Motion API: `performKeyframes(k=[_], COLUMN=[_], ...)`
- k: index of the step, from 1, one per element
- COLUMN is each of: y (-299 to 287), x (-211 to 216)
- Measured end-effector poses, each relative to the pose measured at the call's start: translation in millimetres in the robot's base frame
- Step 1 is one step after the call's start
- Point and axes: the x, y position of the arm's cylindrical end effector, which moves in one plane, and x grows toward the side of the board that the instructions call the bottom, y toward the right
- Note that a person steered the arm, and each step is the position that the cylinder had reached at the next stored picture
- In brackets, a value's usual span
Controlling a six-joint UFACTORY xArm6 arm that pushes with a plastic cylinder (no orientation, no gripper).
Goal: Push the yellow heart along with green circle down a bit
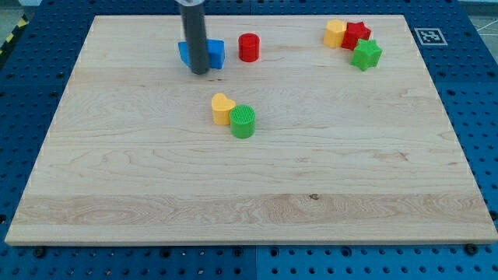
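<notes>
Blue block (214,53) touches my tip (199,72), above yellow heart (222,108).

bright, even light; soft short shadows; sharp focus throughout.

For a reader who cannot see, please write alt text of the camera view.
My tip rests at a blue block near the board's top, above the touching yellow heart and green circle. A red cylinder stands right of it.
</notes>
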Motion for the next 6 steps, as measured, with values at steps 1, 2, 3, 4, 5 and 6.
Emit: performKeyframes(k=[1, 2, 3, 4, 5, 6], y=[-45, -86, -110, -109, -66, -10], x=[-9, -18, -18, 18, 65, 79])
